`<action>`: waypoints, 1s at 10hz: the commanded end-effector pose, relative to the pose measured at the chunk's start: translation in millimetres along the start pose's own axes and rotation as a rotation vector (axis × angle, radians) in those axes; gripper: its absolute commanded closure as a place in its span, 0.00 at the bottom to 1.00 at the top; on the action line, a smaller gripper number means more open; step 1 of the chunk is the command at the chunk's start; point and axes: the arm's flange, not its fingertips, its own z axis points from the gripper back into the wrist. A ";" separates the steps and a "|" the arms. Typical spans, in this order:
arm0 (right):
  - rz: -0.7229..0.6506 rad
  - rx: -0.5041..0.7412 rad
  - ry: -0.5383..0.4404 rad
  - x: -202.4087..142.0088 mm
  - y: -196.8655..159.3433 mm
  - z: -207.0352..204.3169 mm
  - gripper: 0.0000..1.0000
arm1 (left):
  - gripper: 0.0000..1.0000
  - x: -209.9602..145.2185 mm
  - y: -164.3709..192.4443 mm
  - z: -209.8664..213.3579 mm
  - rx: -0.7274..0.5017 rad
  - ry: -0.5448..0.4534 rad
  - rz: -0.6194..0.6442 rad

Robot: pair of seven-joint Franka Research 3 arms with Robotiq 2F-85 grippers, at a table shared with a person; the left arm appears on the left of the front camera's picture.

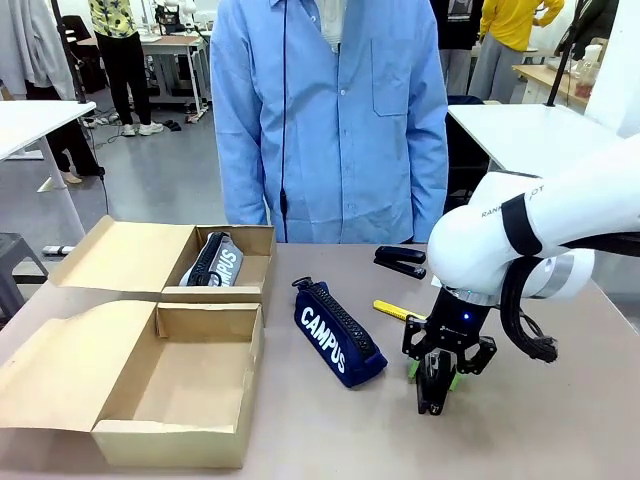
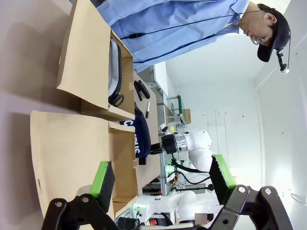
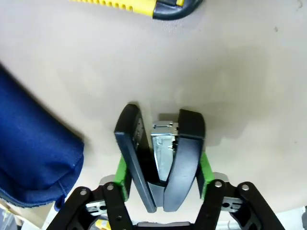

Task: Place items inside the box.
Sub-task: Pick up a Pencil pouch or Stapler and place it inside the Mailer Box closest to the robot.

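My right gripper [image 1: 433, 378] points down at the table's right side and is shut on a black stapler [image 1: 428, 398]. In the right wrist view the stapler [image 3: 184, 139] is squeezed between the green pads [image 3: 122, 168], its tip just above the tabletop. A yellow utility knife [image 1: 398, 310] lies just behind it, and a second black stapler [image 1: 401, 261] lies farther back. At mid table lies a navy "CAMPUS" pencil case [image 1: 338, 333]. A grey pencil case [image 1: 215, 260] rests inside the far cardboard box [image 1: 255, 240]. My left gripper [image 2: 162, 179] is open, with nothing between its fingers.
A second open cardboard box [image 1: 180, 455] stands at the near left with nothing inside, its flap spread to the left. A person in a blue coat stands at the far edge, with no hands over the table. Bare tabletop lies between the navy case and my right gripper.
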 end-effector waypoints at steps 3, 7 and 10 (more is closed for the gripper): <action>-0.037 -0.030 -0.035 -2.8 -3.0 7.7 1.00 | 0.00 -2.1 -0.7 1.3 -0.016 -0.003 -0.019; 0.070 0.098 -0.013 -33.2 -26.0 49.7 0.75 | 0.00 -2.1 -0.7 1.3 -0.016 -0.003 -0.019; 0.402 0.320 0.003 -159.0 -82.2 148.2 0.75 | 0.00 -2.1 -0.7 1.3 -0.016 -0.003 -0.019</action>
